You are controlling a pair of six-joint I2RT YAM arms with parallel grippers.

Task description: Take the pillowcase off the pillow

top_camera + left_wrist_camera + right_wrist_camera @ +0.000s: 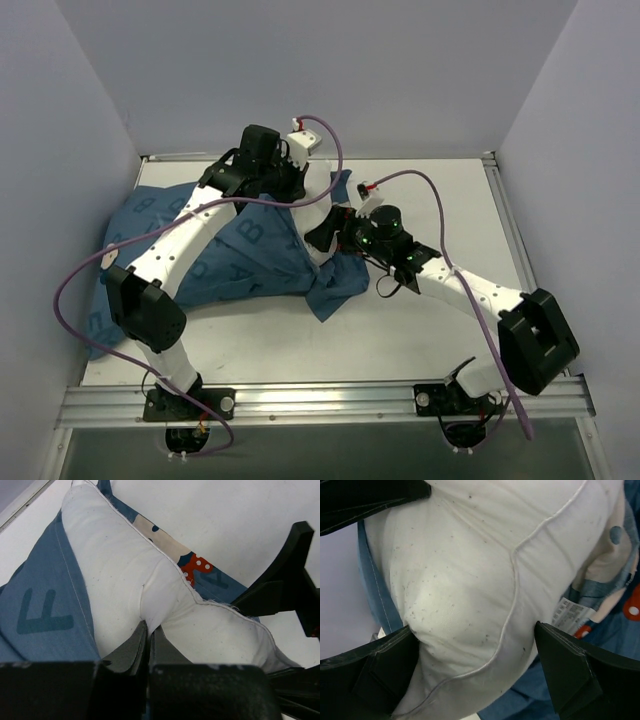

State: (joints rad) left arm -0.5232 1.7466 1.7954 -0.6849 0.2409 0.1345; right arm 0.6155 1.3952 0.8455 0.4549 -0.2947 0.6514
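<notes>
A plump, plain white stuffed pillow [125, 575] is seen partly exposed from a thin blue fabric pillowcase [230, 262] printed with darker blue letters, at the far-middle part of a flat white table [450, 330]. A fold of the pillow is pinched tightly between the closed fingers of the left gripper [148, 632]. The pillow's bulging end is straddled by the right gripper [474, 630], whose black fingers [390, 670] are set wide apart, one at each side of the bulge. The two grippers are held close together over the same end of the pillow.

The stitched hem of the pillowcase is laid along the pillow's left side in the left wrist view. Along the pillow's piped seam on the other side, a red bow [195, 567] with white dots is uncovered. A small white printed label [572, 615] is tucked beside the seam. The rest of the pillowcase is spread leftward as far as the table's left edge. Open white surface is shown on the table's right half and near strip, bounded by pale grey walls [560, 120].
</notes>
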